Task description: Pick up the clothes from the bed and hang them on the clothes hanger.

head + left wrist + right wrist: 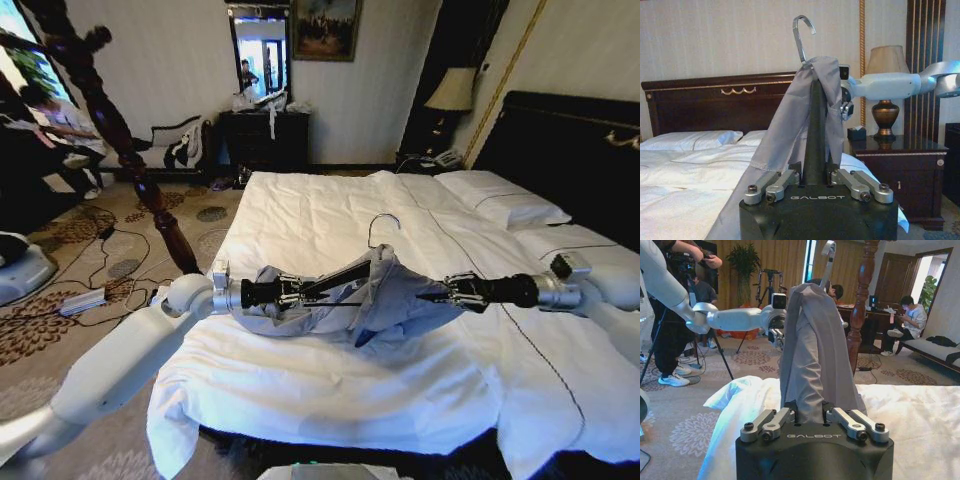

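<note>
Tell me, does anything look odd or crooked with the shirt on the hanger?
Yes. The grey shirt hangs bunched and lopsided over the black hanger, which both grippers, left and right, hold above the bed. Loose folds sag below, and the hook tilts sideways.

Head view: high, angled down across the bed (330,210). Left wrist view: close behind the left gripper (815,181), facing the headboard. Right wrist view: close behind the right gripper (810,416), facing the room. All share the clothes hanger (345,280).
</note>
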